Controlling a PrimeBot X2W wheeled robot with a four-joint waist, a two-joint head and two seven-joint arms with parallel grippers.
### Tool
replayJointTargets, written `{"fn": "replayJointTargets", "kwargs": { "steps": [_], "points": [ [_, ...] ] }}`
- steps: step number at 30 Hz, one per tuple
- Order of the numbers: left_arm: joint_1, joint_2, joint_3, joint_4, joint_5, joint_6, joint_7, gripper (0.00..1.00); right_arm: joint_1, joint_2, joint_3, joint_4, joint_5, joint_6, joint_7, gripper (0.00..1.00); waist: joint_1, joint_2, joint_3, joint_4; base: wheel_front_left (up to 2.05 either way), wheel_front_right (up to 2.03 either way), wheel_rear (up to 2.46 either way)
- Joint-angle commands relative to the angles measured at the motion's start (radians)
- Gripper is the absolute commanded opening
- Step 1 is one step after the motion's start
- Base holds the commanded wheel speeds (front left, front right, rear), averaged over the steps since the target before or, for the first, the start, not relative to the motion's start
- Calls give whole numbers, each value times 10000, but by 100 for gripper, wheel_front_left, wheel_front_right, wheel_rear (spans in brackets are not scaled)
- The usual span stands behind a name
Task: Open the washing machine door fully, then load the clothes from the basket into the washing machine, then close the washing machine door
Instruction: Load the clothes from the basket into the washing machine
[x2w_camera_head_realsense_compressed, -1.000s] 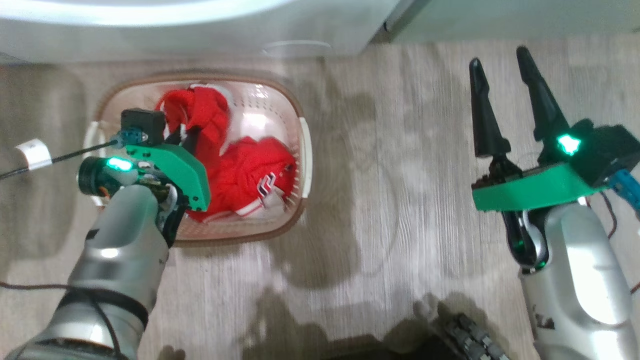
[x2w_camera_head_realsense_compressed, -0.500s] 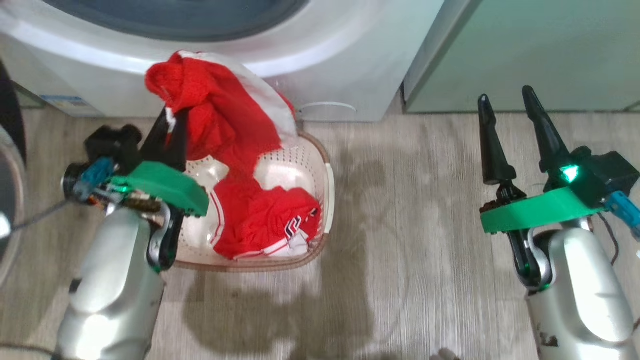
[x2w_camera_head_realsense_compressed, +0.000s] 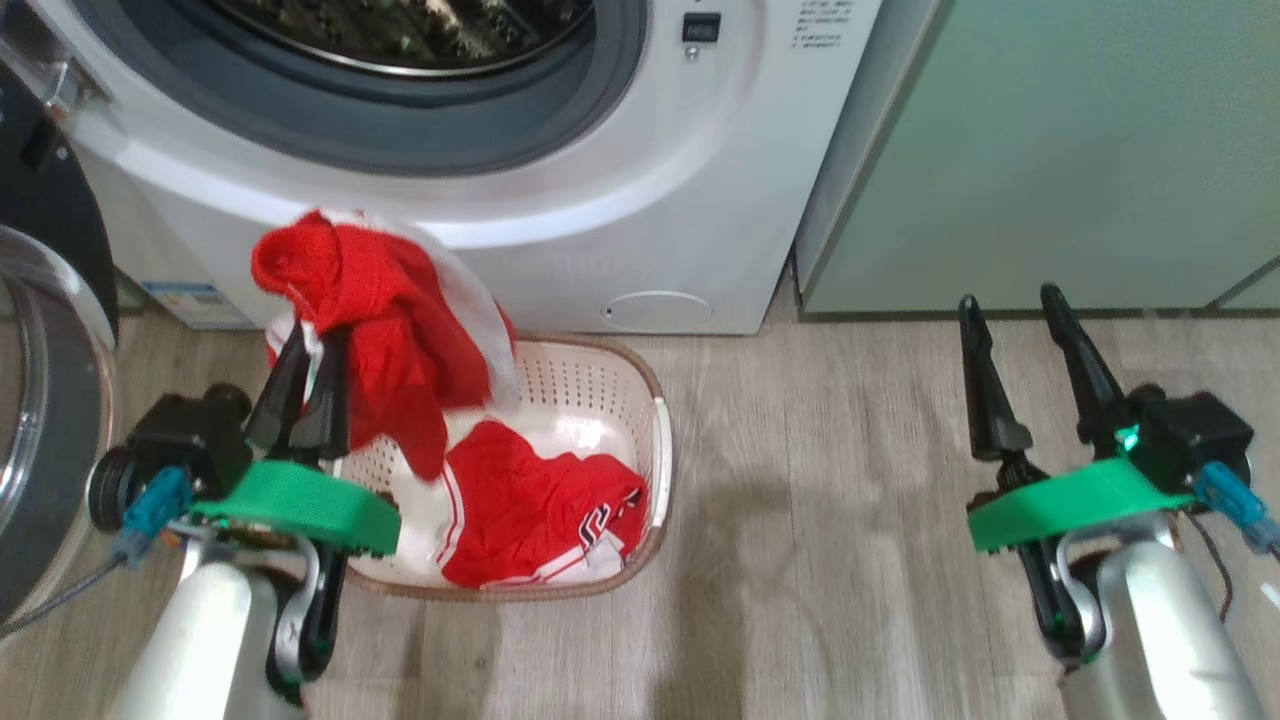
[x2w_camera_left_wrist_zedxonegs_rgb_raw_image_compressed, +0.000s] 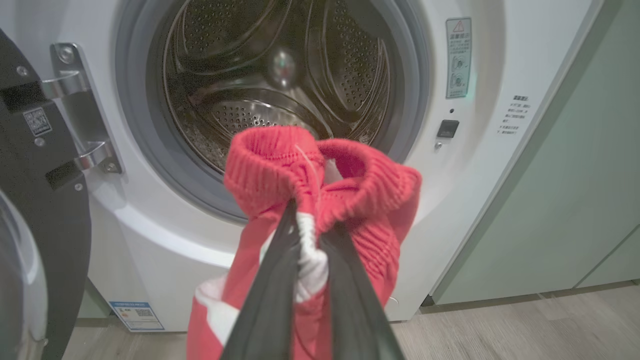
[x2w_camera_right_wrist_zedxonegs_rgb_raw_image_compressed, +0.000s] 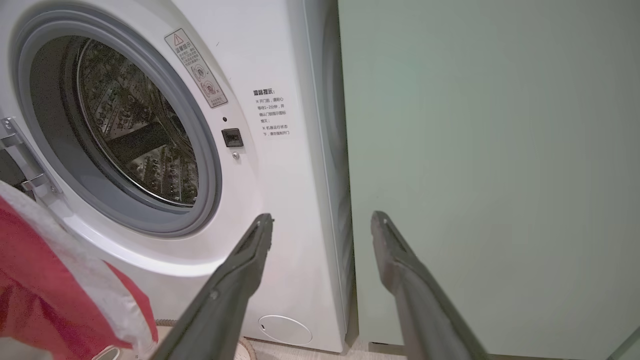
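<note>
Clock directions are per head view. Washer (x2w_camera_head_realsense_compressed: 640, 200) at 12, drum (x2w_camera_left_wrist_zedxonegs_rgb_raw_image_compressed: 280, 85) mouth open, grey gasket (x2w_camera_head_realsense_compressed: 600, 110) round it. Door (x2w_camera_head_realsense_compressed: 60, 210) swung out at 9, black rim and glass at the view's left edge, on a chrome hinge (x2w_camera_left_wrist_zedxonegs_rgb_raw_image_compressed: 75, 105). Pale green cabinet (x2w_camera_head_realsense_compressed: 1050, 150) at 1-2, just beside washer. Wood-look floor (x2w_camera_head_realsense_compressed: 820, 500).

Basket (x2w_camera_head_realsense_compressed: 600, 385) on floor at 6 of washer front, near it, under the round flap (x2w_camera_head_realsense_compressed: 657, 308).

Jersey (x2w_camera_head_realsense_compressed: 390, 320): top bunch held up at 10 of basket, rest hangs free above it. Long axis about 11-5, hanging. A separate red garment lies on the basket floor, emblem (x2w_camera_head_realsense_compressed: 600, 520) face up at 4 by the rim.

Left gripper (x2w_camera_left_wrist_zedxonegs_rgb_raw_image_compressed: 310, 225): fingers pressed together, pinching jersey at the white trim, and a red ribbed band folds over the tips. In left wrist view the bunch sits at 6 of the drum mouth and covers part of the gasket.

Right gripper (x2w_camera_head_realsense_compressed: 1007, 296): spread, holding nothing, at 3, well apart from basket. Fingers point to 12, toward the washer/cabinet seam.

Writing: warning-triangle label (x2w_camera_left_wrist_zedxonegs_rgb_raw_image_compressed: 459, 57) at 2 of the mouth, Chinese text block (x2w_camera_right_wrist_zedxonegs_rgb_raw_image_compressed: 272, 112) beside it, too small to read. Latch slot (x2w_camera_right_wrist_zedxonegs_rgb_raw_image_compressed: 232, 136) at 3. QR sticker (x2w_camera_left_wrist_zedxonegs_rgb_raw_image_compressed: 37, 121) on door. Blue sticker (x2w_camera_head_realsense_compressed: 195, 300) low on washer at 7, illegible.
</note>
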Motion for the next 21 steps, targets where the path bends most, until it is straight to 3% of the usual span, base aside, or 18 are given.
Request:
{"fn": "replayJointTargets", "kwargs": {
  "steps": [1,11,21],
  "points": [
    [-233,310,357,-451,73,76,0,0,-24,26,172,-309,15,0,-61,100,1,-1,-170,-49,0,0,0],
    [770,382,248,-1109,52,363,392,0,735,26,141,-354,36,0,-16,100,1,-1,-979,-142,0,0,0],
    [1006,423,265,-1113,-103,451,518,0,996,26,213,-608,8,0,135,100,1,-1,-1116,-182,0,0,0]
  ]
}}
